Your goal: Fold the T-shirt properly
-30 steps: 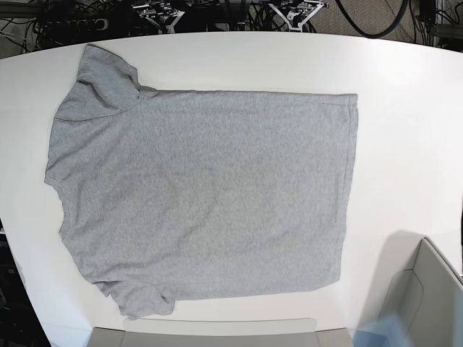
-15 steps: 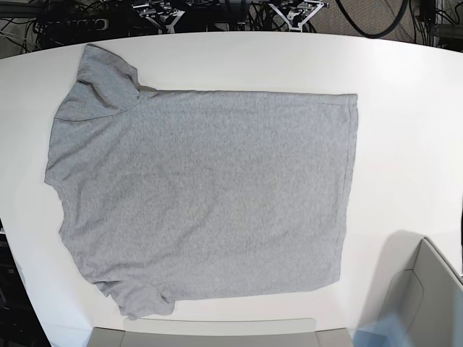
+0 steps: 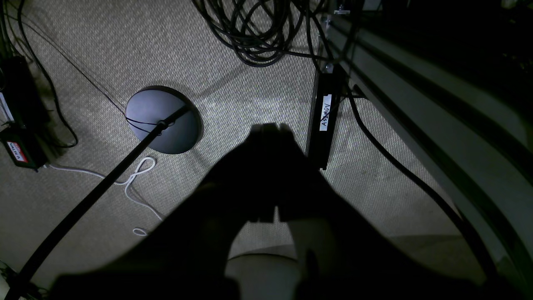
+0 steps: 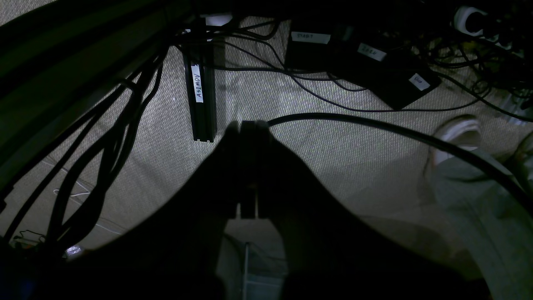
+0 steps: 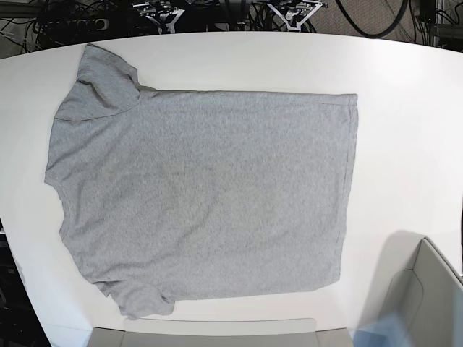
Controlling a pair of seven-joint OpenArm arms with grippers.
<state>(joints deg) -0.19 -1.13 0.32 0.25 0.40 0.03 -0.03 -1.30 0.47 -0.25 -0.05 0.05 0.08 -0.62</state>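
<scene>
T-shirt (image 5: 202,199): light grey, short-sleeved, spread flat and unfolded on the counter (image 5: 405,108), plain side up. Neck and shoulders point to the base view's left; the straight hem runs down the right side of the cloth. One sleeve lies toward the far left corner, the other at the near left edge, slightly bunched. The cloth covers most of the counter's left and middle; a bare strip remains along the far edge and a wider bare area on the right. Nothing rests on the shirt.

Counter: white, rounded at the far corners.

Bin (image 5: 427,296): grey, open-topped, at the near right corner, just beside the shirt's hem corner but apart from it. A flat grey edge (image 5: 210,332) runs along the near side below the shirt.

Left hand (image 3: 270,129): dark silhouette in its wrist view, fingers pressed together, gripping nothing, held over the carpeted floor (image 3: 104,50) well away from the shirt. Around it: a round black stand base (image 3: 163,120), coiled black cables (image 3: 258,29), a white cord (image 3: 133,179), a labelled black bar (image 3: 325,116).

Right hand (image 4: 248,125): likewise dark, fingers closed, empty, over the floor. Around it: a labelled black bar (image 4: 200,96), labelled black boxes (image 4: 374,62), a thick black cable (image 4: 374,129), a shoe (image 4: 458,133) at the right.
</scene>
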